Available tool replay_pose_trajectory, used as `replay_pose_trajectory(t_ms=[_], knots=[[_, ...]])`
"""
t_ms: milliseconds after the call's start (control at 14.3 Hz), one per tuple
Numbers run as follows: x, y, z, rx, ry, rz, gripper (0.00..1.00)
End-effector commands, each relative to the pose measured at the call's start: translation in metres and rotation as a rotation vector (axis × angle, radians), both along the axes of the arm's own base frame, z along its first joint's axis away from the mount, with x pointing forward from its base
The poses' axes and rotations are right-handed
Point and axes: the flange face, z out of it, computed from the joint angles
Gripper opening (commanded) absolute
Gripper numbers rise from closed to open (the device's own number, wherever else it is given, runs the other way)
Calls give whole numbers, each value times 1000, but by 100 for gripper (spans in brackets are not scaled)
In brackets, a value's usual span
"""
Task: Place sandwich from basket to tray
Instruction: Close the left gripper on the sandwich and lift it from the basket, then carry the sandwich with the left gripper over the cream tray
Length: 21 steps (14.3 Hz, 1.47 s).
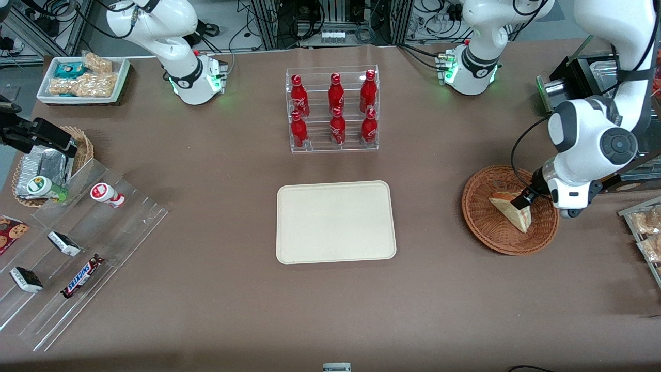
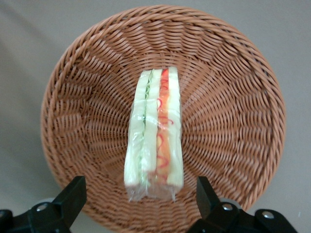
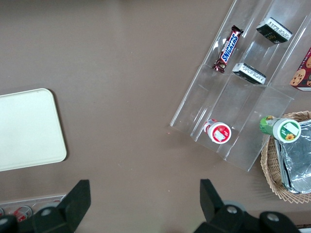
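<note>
Toward the parked arm's end of the desk [image 1: 206, 310], a small tan wicker basket [image 1: 85, 147] holds foil packs, and beside it clear acrylic steps [image 1: 77, 248] carry snack bars, a Snickers [image 1: 81, 276] and a little red-and-white cup. A white bin [image 1: 82, 77] of snacks sits farther from the front camera. At mid-desk a clear rack [image 1: 333, 108] holds six red cola bottles, and nearer the camera lies the cream tray [image 1: 335, 222], bare. Toward the working arm's end sits the reddish-brown woven basket [image 1: 508, 209], its only content the wrapped sandwich [image 1: 511, 209], resting on its side near the basket's middle. The end effector [image 1: 524, 199] hangs low over the basket with its fingers spread wide and grasping nothing; in the wrist view the sandwich [image 2: 155, 136] lies directly between the two fingers [image 2: 70, 201], its striped cut edge facing up and its long axis running away from the end effector, across the line that joins the fingertips. That alignment looks right for a straight descent and a pinch across the bread faces. The tray lies well apart, toward the parked arm.
</note>
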Motion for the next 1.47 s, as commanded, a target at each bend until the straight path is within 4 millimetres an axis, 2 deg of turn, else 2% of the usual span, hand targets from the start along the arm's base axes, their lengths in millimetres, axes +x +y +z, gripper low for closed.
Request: replay_pose_trajectory(t_ms=[0, 70, 140, 210, 280, 350, 490, 771, 911, 1121, 1191, 1401], knots=[[0, 7, -26, 5, -10, 102, 100], [1, 7, -32, 4, -6, 114, 100], [1, 7, -37, 3, 0, 122, 83], [3, 7, -35, 4, -4, 121, 44], [6, 8, -30, 5, -12, 121, 22], [12, 8, -24, 5, -24, 123, 11], [22, 8, -13, 4, -15, 120, 5], [49, -1, 23, -5, 20, 113, 5], [57, -21, 42, -8, 43, 69, 5], [57, -95, 52, -9, 70, -53, 5], [56, -123, 44, -17, 73, -88, 5], [63, -216, 48, -51, 46, -129, 5]])
